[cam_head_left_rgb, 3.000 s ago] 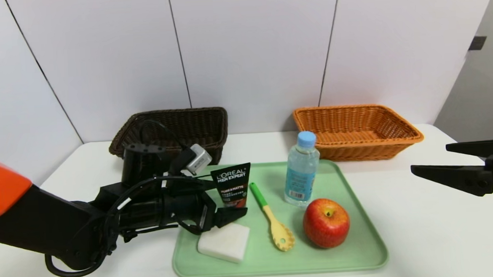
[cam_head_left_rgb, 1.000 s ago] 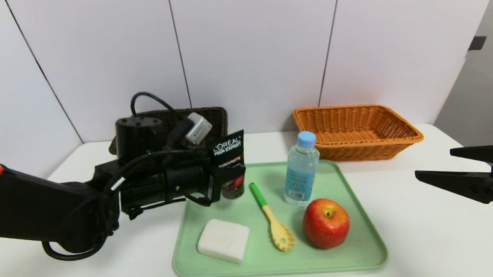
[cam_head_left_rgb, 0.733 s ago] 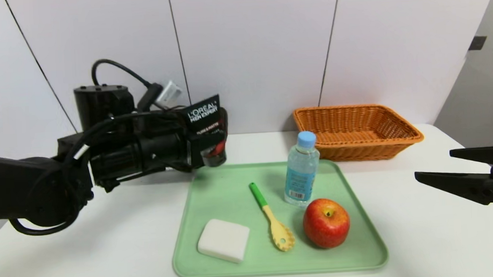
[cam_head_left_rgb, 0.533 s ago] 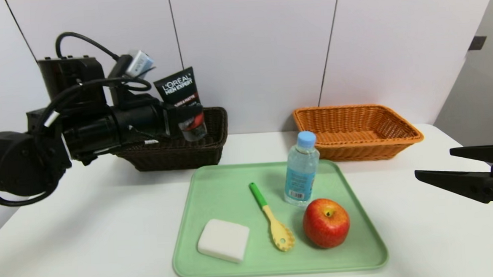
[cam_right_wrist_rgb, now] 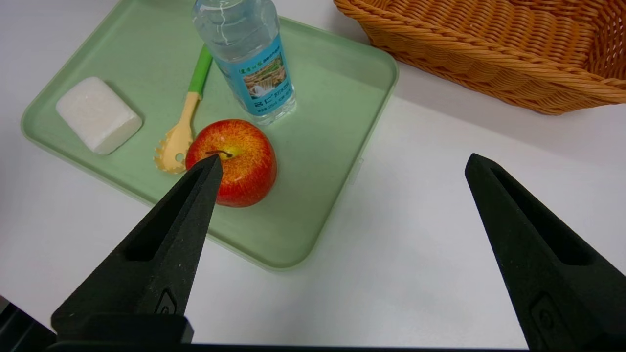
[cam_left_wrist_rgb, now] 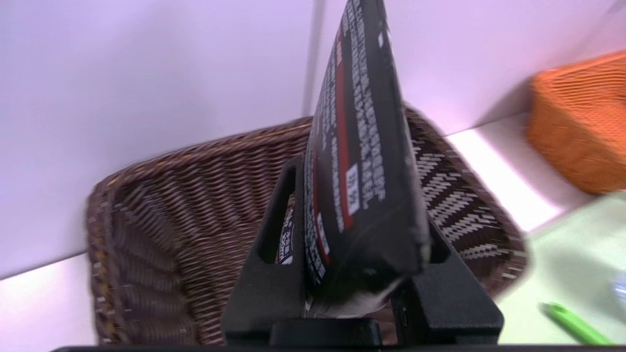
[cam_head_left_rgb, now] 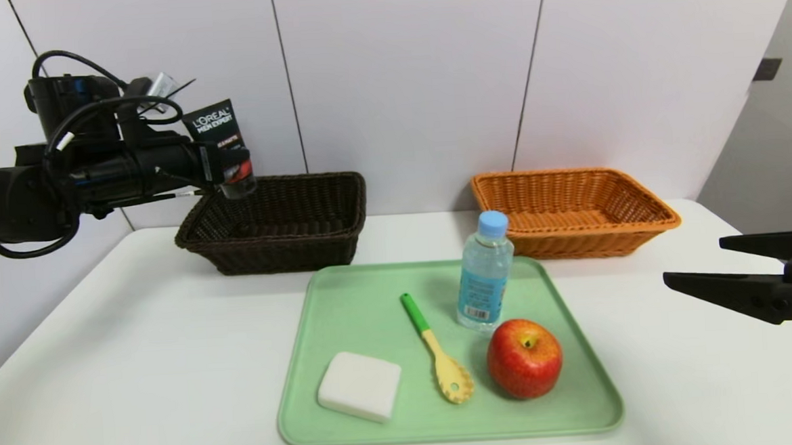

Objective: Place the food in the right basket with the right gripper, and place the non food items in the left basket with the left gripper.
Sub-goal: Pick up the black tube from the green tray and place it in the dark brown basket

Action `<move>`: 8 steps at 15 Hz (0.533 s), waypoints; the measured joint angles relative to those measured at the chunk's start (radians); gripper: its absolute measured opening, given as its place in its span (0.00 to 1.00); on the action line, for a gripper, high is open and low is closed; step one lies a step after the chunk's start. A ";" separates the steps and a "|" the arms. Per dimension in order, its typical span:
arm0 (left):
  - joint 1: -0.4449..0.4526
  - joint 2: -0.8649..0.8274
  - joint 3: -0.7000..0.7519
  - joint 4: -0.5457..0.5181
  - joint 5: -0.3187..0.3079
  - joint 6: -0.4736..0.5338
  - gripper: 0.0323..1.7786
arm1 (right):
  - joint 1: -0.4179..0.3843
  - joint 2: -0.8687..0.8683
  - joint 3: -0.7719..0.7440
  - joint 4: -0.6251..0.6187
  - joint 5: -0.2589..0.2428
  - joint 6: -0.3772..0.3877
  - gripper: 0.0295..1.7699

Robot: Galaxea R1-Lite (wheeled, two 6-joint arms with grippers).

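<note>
White table [cam_head_left_rgb: 139, 371] with green tray [cam_head_left_rgb: 346, 300], dark brown basket [cam_head_left_rgb: 282, 245], orange basket [cam_head_left_rgb: 576, 240].

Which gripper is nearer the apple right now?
Right. The right gripper hangs open beside the tray, higher than the apple; the left gripper holds the tube above the dark basket, across the table.

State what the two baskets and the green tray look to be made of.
Dark brown basket and orange basket: woven wicker or plastic rattan; a ribbed weave shows, which one is unclear. Green tray: likely moulded plastic, smooth matte, rounded raised rim.
</note>
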 joint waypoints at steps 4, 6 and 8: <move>0.026 0.132 -0.091 -0.002 0.089 0.003 0.25 | 0.000 0.005 0.003 0.000 0.000 0.000 0.97; 0.028 0.185 -0.119 -0.002 0.095 0.019 0.25 | -0.002 0.007 0.004 0.000 0.000 0.000 0.97; 0.029 0.230 -0.128 -0.002 0.097 0.071 0.25 | -0.007 0.011 0.005 0.000 0.000 0.000 0.97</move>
